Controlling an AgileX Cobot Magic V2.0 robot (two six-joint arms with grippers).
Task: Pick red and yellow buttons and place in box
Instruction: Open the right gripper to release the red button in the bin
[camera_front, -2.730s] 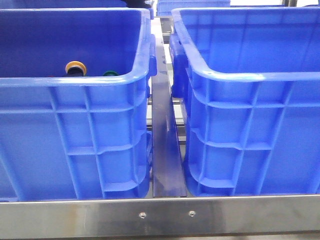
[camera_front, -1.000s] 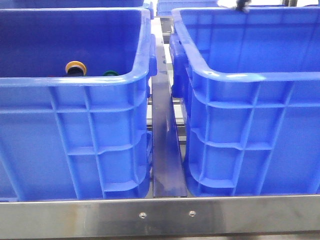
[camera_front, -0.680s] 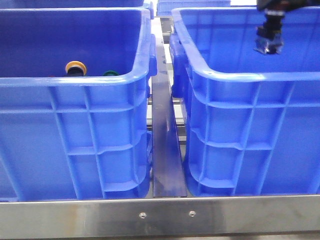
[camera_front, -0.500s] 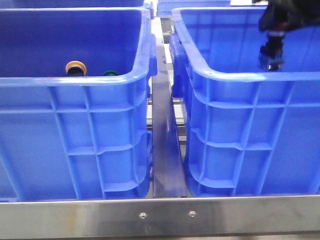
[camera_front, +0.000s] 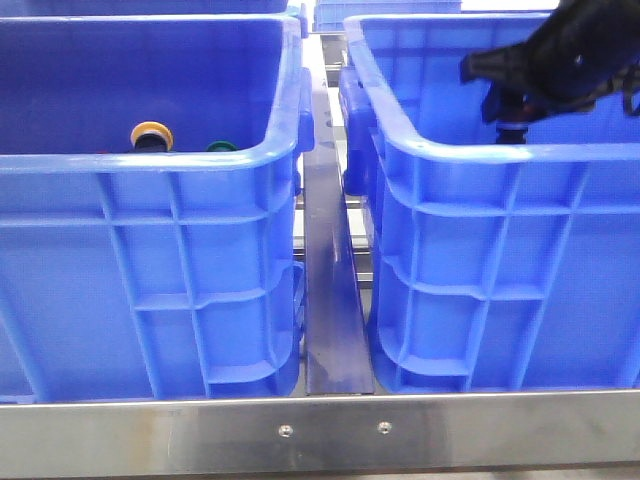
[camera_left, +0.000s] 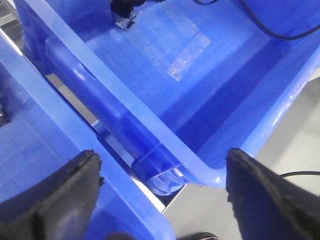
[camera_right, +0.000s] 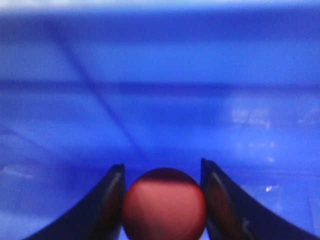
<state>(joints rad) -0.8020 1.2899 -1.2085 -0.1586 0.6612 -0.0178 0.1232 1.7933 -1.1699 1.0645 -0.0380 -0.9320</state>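
A: Two grippers, status? Right gripper (camera_right: 161, 200) was clamped on the small round dark-red button cap (camera_right: 164, 204), and had dropped into the large bright-blue ribbed plastic crate (camera_front: 500, 150) on the right.

B: Left gripper (camera_left: 160, 200)?

A: Spread wide, empty, above the crates' gap. Yellow-orange dark-bodied button (camera_front: 152, 134) sat unmoved in the look-alike left blue crate (camera_front: 150, 160). Release looked imminent, though depth was blurry.

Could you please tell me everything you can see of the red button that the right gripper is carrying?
The red button shows closest in the right wrist view, blurred: a round, smooth, matte dark-red cap, its dark lower body visible only in the front and left wrist views. It sits clamped between the two dark fingers of the right gripper, which touch it on both sides. Behind it lies only blue plastic of the right-hand box; the front view shows the arm lowered inside that crate. Whether the button touches the floor cannot be told.
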